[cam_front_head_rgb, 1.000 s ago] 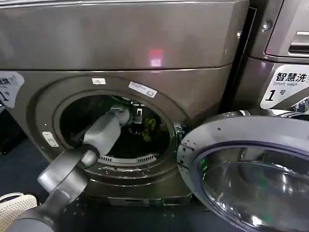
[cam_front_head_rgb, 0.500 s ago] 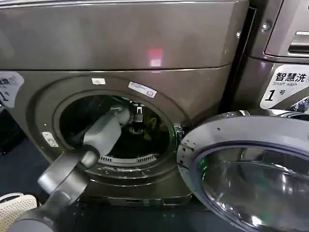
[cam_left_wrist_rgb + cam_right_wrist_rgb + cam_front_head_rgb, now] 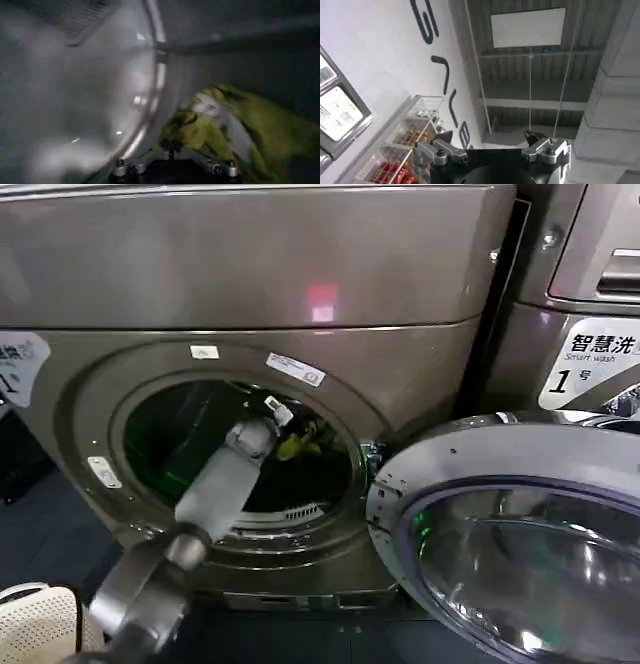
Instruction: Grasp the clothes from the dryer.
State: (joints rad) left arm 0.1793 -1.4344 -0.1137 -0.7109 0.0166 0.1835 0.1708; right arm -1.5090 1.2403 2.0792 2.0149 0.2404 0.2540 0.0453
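my left arm reaches through the porthole of the dryer (image 3: pixel 250 274), with the left claw (image 3: pixel 283 430) inside the drum near its right side. the clothes (image 3: pixel 298 444), a yellow-green bundle, lie against and just beyond the claw tip, on the side toward the open door (image 3: pixel 520 534). in the left wrist view the clothes (image 3: pixel 220 130) bunch up right ahead of the claw (image 3: pixel 172 165) beside the drum rim; no clear long axis, just a crumpled heap. cannot tell whether the left claw is clenched on the fabric or only touching it. the right claw (image 3: pixel 492 145) points up toward the ceiling, spread apart and holding nothing, well away from the drum, so the left arm is nearer.
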